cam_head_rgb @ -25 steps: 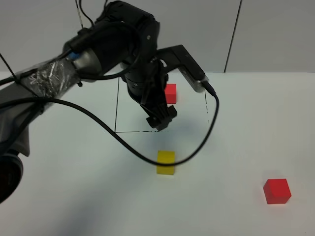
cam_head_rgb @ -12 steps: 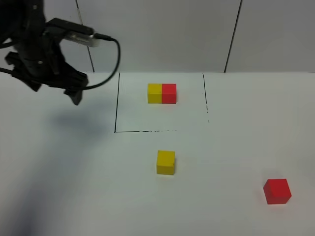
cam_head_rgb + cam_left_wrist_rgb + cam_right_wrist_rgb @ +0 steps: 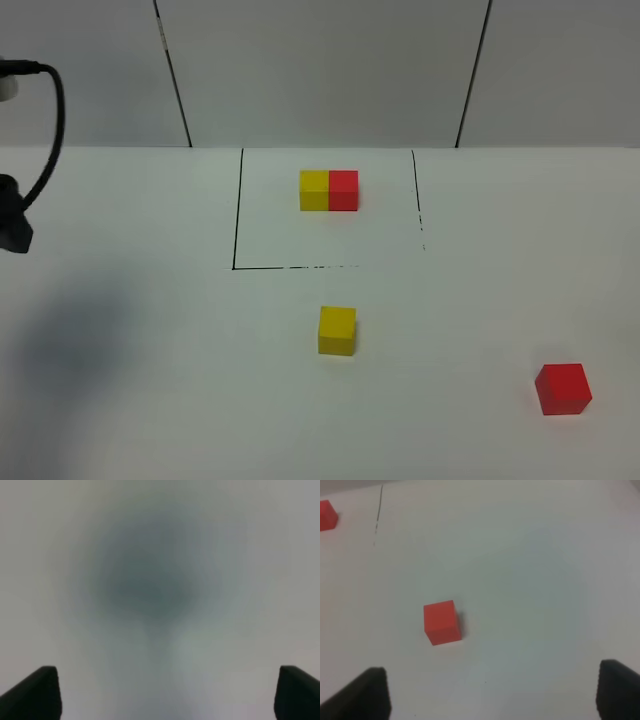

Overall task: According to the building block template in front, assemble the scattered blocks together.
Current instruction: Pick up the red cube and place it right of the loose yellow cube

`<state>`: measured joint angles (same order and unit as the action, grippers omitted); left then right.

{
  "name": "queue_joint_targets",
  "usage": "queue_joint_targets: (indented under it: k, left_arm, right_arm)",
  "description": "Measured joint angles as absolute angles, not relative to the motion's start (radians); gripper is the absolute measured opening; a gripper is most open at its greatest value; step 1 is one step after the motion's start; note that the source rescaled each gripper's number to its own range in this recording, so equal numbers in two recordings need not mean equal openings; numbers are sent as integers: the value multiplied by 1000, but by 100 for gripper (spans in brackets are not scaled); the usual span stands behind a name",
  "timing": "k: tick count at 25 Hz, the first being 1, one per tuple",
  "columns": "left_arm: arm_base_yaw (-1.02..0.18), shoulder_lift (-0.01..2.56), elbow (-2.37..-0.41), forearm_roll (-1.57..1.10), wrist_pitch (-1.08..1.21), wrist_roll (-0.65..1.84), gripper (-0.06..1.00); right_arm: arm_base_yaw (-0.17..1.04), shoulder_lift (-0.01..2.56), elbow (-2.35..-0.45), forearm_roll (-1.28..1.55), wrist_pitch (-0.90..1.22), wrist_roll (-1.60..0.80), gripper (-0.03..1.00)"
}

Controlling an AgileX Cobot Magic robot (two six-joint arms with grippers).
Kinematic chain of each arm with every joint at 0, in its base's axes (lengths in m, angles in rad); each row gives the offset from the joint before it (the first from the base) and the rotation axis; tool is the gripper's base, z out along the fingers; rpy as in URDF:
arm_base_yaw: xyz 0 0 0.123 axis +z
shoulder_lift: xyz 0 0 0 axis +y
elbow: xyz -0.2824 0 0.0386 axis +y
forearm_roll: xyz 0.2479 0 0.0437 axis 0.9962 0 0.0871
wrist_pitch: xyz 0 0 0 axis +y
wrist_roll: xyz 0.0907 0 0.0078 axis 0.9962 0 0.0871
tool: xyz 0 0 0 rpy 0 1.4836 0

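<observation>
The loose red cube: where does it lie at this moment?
In the high view the loose red cube lies at the front right of the table, apart from the loose yellow cube and outside the black outline.

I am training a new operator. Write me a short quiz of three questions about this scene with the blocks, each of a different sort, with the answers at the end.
1. True or false: the loose yellow cube lies inside the black outline.
2. Seen from the high camera, which colour is on the left in the template pair? A) red B) yellow C) blue
3. Which block does the right wrist view show on the table ahead of the right gripper?

Key
1. False: it lies outside the outline, on the near side.
2. B
3. The loose red cube, not held, with the jaws apart.
</observation>
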<state>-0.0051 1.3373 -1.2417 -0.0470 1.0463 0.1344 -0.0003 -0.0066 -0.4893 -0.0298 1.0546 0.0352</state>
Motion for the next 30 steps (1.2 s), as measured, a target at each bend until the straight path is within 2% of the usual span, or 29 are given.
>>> queue_joint_targets:
  k: [18,23,30]
  left_arm:
    - [-5,318,-612,-128,995,64,75]
    - [-5,137,-539,-143,1008,64,74]
    - [-5,38,-534,-169,1022,95,68]
  right_arm:
    - [0,-7,-489,-30,1055,35,66]
    - [0,-7,-489,-30,1055,35,66]
    - [0,-7,-489,-30,1055,35,66]
